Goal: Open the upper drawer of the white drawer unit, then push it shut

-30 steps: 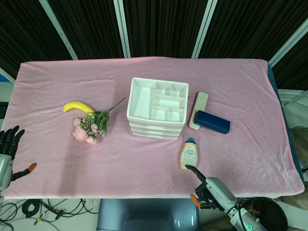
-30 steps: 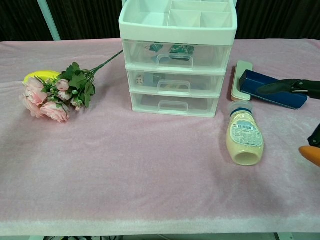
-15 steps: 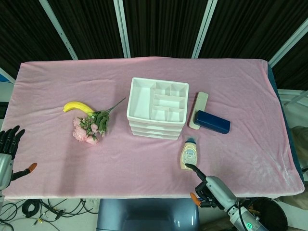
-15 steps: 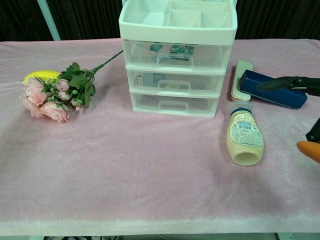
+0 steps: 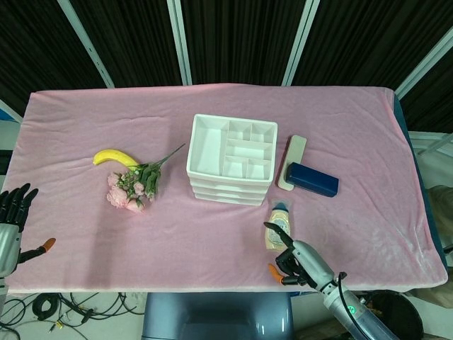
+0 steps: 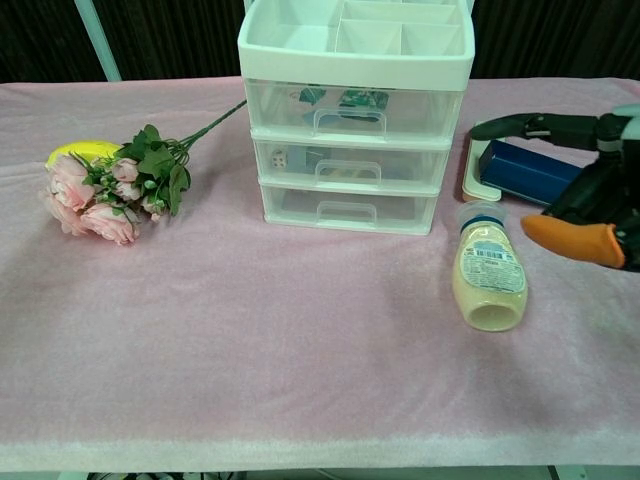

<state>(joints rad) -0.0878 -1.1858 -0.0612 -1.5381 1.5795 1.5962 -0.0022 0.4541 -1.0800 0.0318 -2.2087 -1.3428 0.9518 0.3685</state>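
The white drawer unit (image 5: 231, 159) stands mid-table with its open organiser tray on top. In the chest view, the upper drawer (image 6: 352, 110) sits flush in the unit (image 6: 350, 215), with small items inside behind its handle. My right hand (image 5: 294, 256) hovers near the front edge, to the right of and below the unit. It holds nothing; one dark finger points left and the orange-tipped thumb is held apart (image 6: 585, 195). My left hand (image 5: 10, 225) hangs off the table's left front corner with fingers spread and empty.
A mayonnaise bottle (image 5: 279, 227) lies just ahead of my right hand (image 6: 488, 280). A blue box (image 5: 311, 179) and a flat white block (image 5: 291, 163) lie right of the unit. A banana (image 5: 115, 156) and pink flowers (image 5: 134, 185) lie to its left.
My right hand has moved left and forward over the table, toward the bottle, and shows larger in the chest view. The left hand and the drawers have not moved.
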